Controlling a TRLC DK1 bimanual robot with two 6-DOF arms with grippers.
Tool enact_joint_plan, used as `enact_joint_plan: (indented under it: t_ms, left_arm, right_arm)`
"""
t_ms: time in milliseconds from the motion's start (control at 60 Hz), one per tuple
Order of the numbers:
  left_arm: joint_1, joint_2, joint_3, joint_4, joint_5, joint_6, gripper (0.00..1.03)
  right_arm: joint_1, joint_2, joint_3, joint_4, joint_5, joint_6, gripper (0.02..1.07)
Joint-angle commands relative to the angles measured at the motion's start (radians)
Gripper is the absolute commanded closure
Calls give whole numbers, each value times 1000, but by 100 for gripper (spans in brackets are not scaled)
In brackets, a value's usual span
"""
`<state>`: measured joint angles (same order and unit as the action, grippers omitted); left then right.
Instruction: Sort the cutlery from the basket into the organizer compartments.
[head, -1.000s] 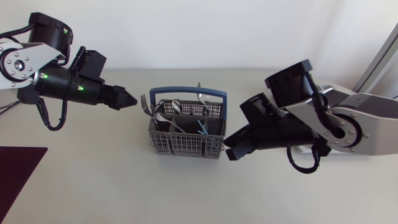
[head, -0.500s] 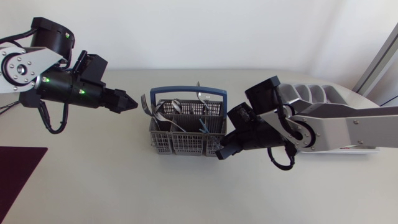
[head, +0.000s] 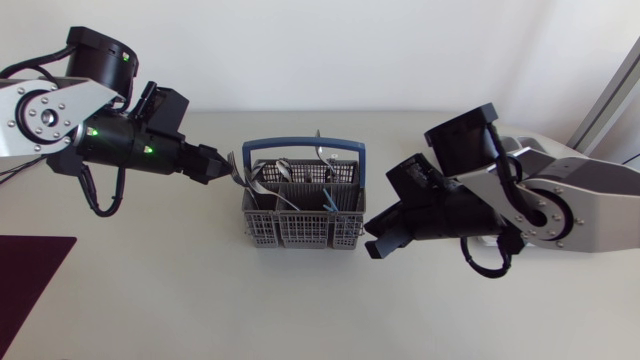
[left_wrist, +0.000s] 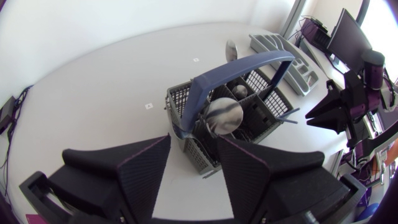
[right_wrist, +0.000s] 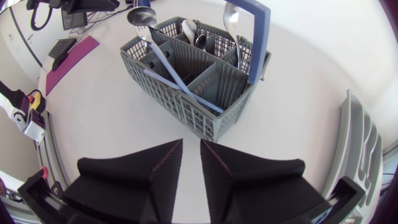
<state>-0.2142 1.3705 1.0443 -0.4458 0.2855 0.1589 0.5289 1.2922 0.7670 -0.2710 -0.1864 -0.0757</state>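
Left gripper (head: 214, 166), fingers spread and empty, hangs at the left end of the grey basket (head: 300, 236), where a fork (head: 233, 160) and a spoon (left_wrist: 224, 115) stand heads-up just ahead of it. The right gripper (head: 372, 245), fingers seemingly drawn almost together on nothing, sits by the basket's right end. The left arm looks nearer the cutlery; the organizer (right_wrist: 360, 149) lies beyond the right arm
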Motion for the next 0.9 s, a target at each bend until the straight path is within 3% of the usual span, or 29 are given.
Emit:
enact_joint_plan:
  t_ms: [0, 167, 400, 517, 717, 883]
  left_arm:
    - [-5, 36, 14, 9, -16, -27, 51]
    - [-27, 64, 8, 73, -111, -30, 51]
    - [-37, 128, 10, 167, -170, -47, 51]
    - [-53, 162, 6, 210, -203, -53, 58]
    - [-73, 202, 10, 248, -261, -71, 81]
    - [-88, 203, 0, 246, -292, -84, 90]
  right_arm:
    - [2, -31, -32, -27, -5, -1, 60]
    - [-3, -76, -32, -48, -5, -1, 59]
    - [-7, -116, -32, -68, -4, 2, 59]
    - [-13, -126, -35, -73, -4, 2, 59]
    - [-17, -128, -54, -60, -4, 2, 59]
    - [-20, -131, -63, -50, -4, 1, 59]
